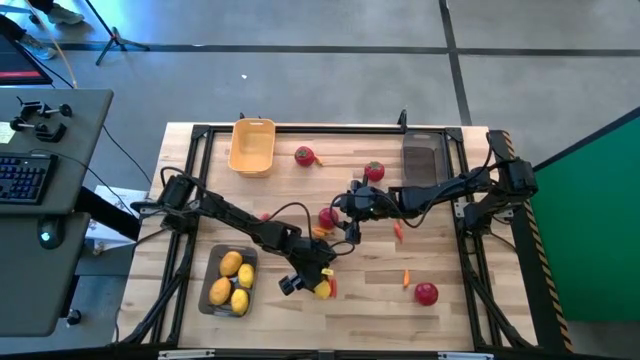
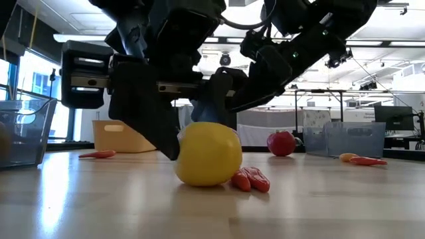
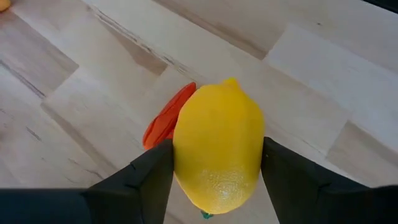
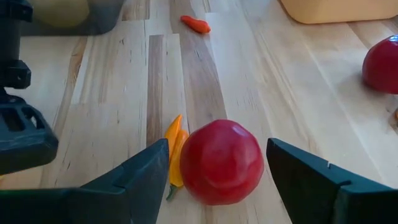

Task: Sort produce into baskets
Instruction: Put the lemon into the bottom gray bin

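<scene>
Two lemons [image 1: 230, 281] and two mango-like fruits fill the near-left tray [image 1: 207, 292]; left gripper [image 1: 320, 287] straddles another lemon [image 3: 217, 152], right gripper [image 1: 335, 220] wide around a red fruit [image 4: 222, 162]; much remains scattered.

Hidden or cut off, as we find it:

- Lemon [image 3: 217, 146], left wrist view: we cannot tell whether the fingers [image 3: 146, 180] beside it touch it.
- Red chili pepper: largely hidden behind the lemon.
- Red fruit [image 4: 222, 160], right wrist view: contact with the fingers [image 4: 149, 171] either side cannot be judged.
- Second red fruit [image 4: 382, 64]: cut by the picture's edge.
- Yellow basket [image 4: 339, 9]: only a corner shows.
- Grey tray [image 2: 23, 131], low view: cut at the edge, contents blurred.
- Left gripper [image 1: 318, 283], high view: too small for us to read the fingers.
</scene>
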### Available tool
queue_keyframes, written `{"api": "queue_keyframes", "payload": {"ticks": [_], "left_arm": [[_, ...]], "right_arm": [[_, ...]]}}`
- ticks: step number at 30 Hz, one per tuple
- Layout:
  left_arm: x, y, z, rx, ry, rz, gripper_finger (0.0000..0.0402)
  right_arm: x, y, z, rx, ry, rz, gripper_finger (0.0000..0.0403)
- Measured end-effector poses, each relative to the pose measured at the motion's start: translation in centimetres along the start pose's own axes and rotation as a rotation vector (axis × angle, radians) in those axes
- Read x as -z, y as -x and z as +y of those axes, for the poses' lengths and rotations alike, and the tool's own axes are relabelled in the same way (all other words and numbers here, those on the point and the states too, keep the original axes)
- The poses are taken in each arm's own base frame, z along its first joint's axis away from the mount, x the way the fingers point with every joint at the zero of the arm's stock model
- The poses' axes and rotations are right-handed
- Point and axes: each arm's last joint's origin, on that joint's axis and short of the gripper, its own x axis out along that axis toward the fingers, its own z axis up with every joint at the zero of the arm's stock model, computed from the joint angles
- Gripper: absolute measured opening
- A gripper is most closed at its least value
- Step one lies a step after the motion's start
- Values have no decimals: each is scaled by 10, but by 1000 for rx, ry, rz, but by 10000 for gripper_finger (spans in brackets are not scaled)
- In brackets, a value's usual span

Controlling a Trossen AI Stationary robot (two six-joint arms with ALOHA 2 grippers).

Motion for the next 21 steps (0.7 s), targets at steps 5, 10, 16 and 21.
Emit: {"api": "queue_keyframes", "payload": {"ticks": [5,10,16,21], "left_arm": [[1,9,-2,9,16,47,160],[1,31,-6,-2,41,150,142],[-11,77,-15,-36,137,198,142],[-21,122,-34,-34,307,228,140]], "right_arm": [[0,0,0,-1,0,0,262],[0,0,0,-2,0,0,262],[0,0,0,-2,-1,-5,261],[-1,0,0,-2,-1,-7,259]]}}
